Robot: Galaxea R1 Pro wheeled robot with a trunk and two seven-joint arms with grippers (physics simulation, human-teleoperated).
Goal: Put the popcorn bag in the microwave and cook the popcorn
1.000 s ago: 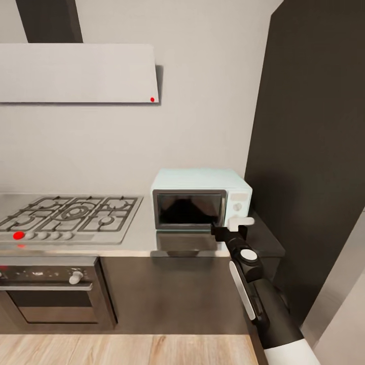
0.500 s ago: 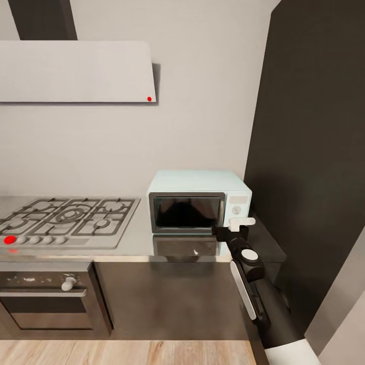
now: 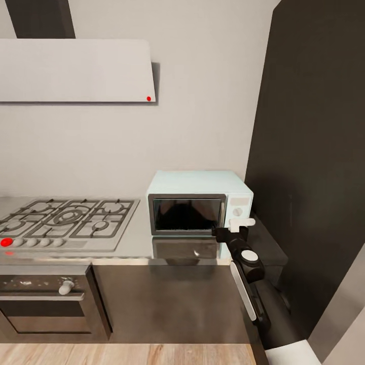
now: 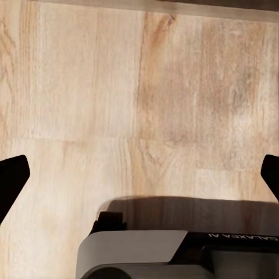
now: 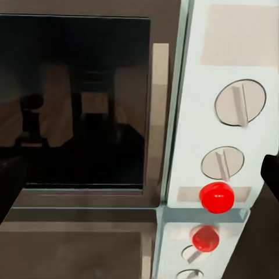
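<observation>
Nearest the head camera, the right arm is seen reaching up from the lower right, and the right gripper (image 3: 234,229) is held just in front of the microwave's (image 3: 199,202) lower right corner, at the white knob panel (image 3: 238,205). Its fingers are spread wide apart: one dark fingertip is caught at each side edge of the right wrist view, with the two grey dials and the red button (image 5: 217,197) between them. In the left wrist view the left gripper (image 4: 139,174) is pointed at the wooden floor (image 4: 139,87), and its two dark fingertips (image 4: 11,177) are seen spread wide apart with nothing between them. Beyond the right gripper, the microwave is set on the glossy grey countertop (image 3: 137,238), its door is closed, and its dark glass (image 5: 72,102) is mirrored in the slab below. To its left the gas hob (image 3: 66,219) is laid into the same surface, with the oven (image 3: 48,304) beneath it and the range hood (image 3: 76,71) on the wall above. Compared with a second ago, the whole picture has been shifted: the hob and oven are found further left and lower, so the camera has been moved, while the right gripper is kept at the same spot by the panel. The popcorn bag cannot be located in these views.
</observation>
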